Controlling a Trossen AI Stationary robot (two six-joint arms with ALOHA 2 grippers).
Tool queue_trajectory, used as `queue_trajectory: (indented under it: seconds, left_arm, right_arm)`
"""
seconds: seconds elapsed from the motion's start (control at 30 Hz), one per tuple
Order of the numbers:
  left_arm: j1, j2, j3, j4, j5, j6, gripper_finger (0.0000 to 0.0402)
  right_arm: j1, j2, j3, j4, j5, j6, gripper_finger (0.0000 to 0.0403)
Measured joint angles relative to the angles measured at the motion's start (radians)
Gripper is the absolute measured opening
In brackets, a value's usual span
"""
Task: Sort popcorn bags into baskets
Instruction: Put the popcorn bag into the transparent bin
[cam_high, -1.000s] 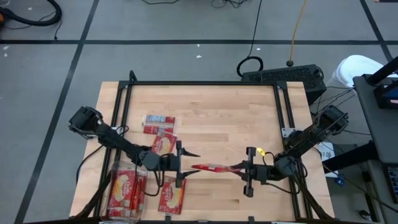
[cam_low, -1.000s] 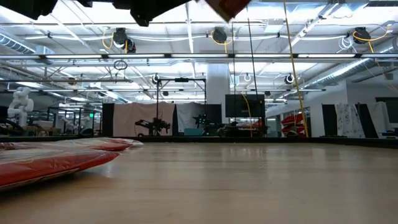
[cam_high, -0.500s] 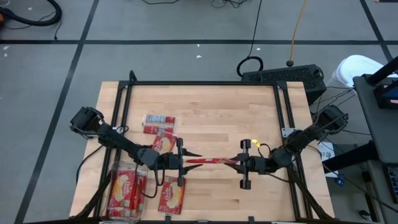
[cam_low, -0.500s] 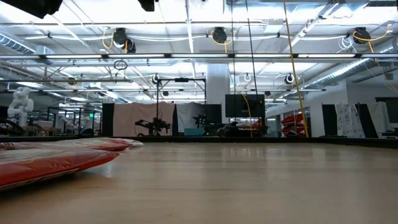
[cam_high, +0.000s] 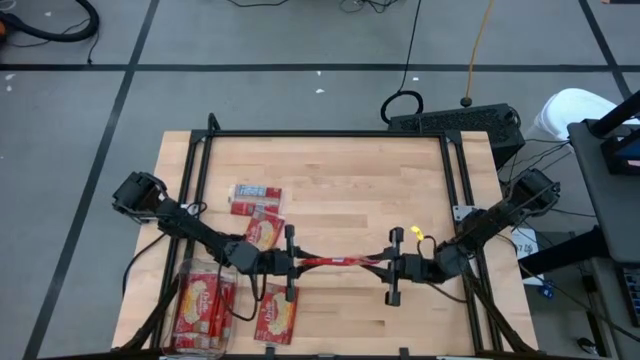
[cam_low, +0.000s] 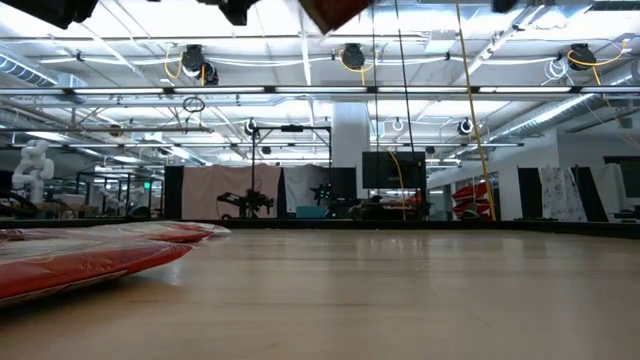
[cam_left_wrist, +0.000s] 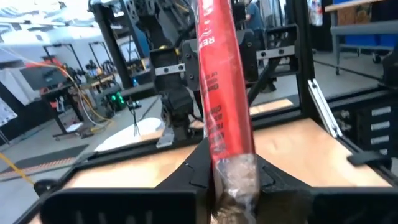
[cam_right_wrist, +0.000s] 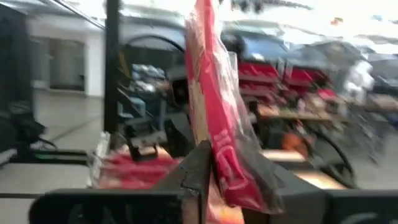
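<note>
Midair, handover: one red popcorn bag (cam_high: 333, 262) stretched edge-on between both grippers, above the front-centre of the table (cam_high: 350, 180).
Left gripper (cam_high: 296, 264): fingers closed on the bag's left end — left wrist view shows the crimped seal pinched between the two dark fingers.
Right gripper (cam_high: 385, 265): at the bag's other end; right wrist view shows the packet between the fingers, but whether the grip is loosening, cannot tell.
Held bag: clear of the wood, not yet over the bin.
Basket (cam_high: 203, 305): see-through bin at the front-left corner, just beside the left arm; red packets already inside, at least two side by side.
Loose bags: one (cam_high: 277, 318) lying just right of the bin, one (cam_high: 264, 232) behind the left gripper, one (cam_high: 256, 198) label-side up farther back.
Low view: flat red packets (cam_low: 70, 255) lying on the table at left.
Progress: partly done — some bags binned, one in transit, at least three left on the table.
Next, as a judgement: release by the right, then carry to the bin by the left.
</note>
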Motion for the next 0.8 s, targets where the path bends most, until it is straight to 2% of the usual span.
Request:
queue_trajectory:
  seconds: [0.07,0.2,0.33,0.47,0.6,0.7,0.8]
  left_arm:
    - [-0.004,-0.001,0.000,-0.036,0.000,-0.012,0.0040]
    - [-0.011,-0.034,0.000,-0.193,0.002,-0.057,0.0021]
    - [-0.010,-0.077,0.000,-0.379,0.027,-0.172,0.0021]
    - [-0.009,-0.087,-0.001,-0.494,0.037,-0.253,0.0031]
    - [-0.004,-0.087,-0.001,-0.552,0.096,-0.293,0.0026]
    - [0.002,-0.088,-0.001,-0.598,0.118,-0.338,0.0022]
    - [0.002,-0.088,-0.001,-0.640,0.118,-0.353,0.0024]
  right_arm:
    - [0.039,0.000,0.001,-0.050,0.108,0.040,0.0075]
    - [0.127,0.000,0.001,-0.162,0.323,0.145,0.0121]
    - [0.183,0.000,0.002,-0.227,0.422,0.260,0.0166]
    - [0.183,0.000,0.059,-0.356,0.428,0.332,0.0200]
    - [0.139,0.000,0.176,-0.581,0.416,0.369,0.0214]
    - [0.085,0.000,0.269,-0.788,0.335,0.436,0.0216]
    - [0.022,0.000,0.340,-1.014,0.215,0.570,0.0216]
